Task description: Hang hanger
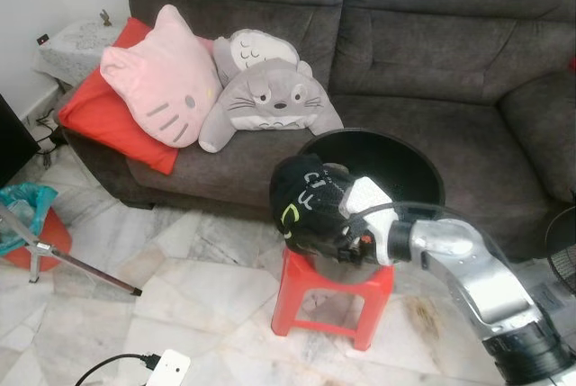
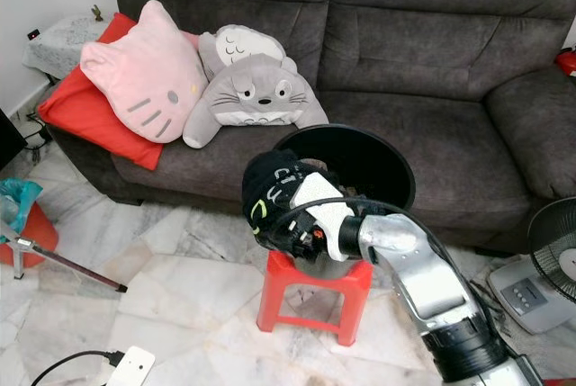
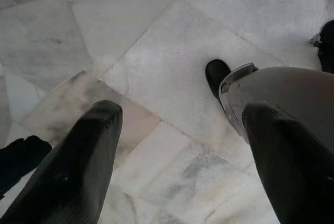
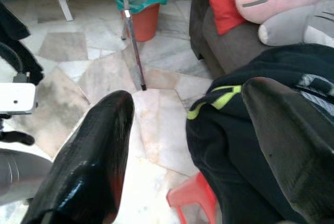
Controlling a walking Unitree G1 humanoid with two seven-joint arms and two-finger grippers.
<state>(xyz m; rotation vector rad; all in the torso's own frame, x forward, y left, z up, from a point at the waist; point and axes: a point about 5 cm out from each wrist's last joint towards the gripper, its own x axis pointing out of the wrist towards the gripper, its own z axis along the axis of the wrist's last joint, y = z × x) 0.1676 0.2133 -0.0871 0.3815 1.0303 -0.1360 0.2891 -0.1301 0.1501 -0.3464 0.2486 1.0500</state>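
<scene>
Hovering wide-open right gripper [image 4: 182, 145] beside black neon-trimmed fabric garment [image 1: 306, 201] draping round black basket [image 1: 423, 170], risking tipping it off red plastic stool [image 1: 333, 300].

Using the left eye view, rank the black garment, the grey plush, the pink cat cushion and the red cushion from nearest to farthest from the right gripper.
1. Black garment, at the right gripper, over the basket rim.
2. Grey plush, on the sofa behind.
3. Pink cat cushion, farther to the left.
4. Red cushion, at the sofa's left end.

Silver right arm [image 1: 468, 264], black cable
</scene>
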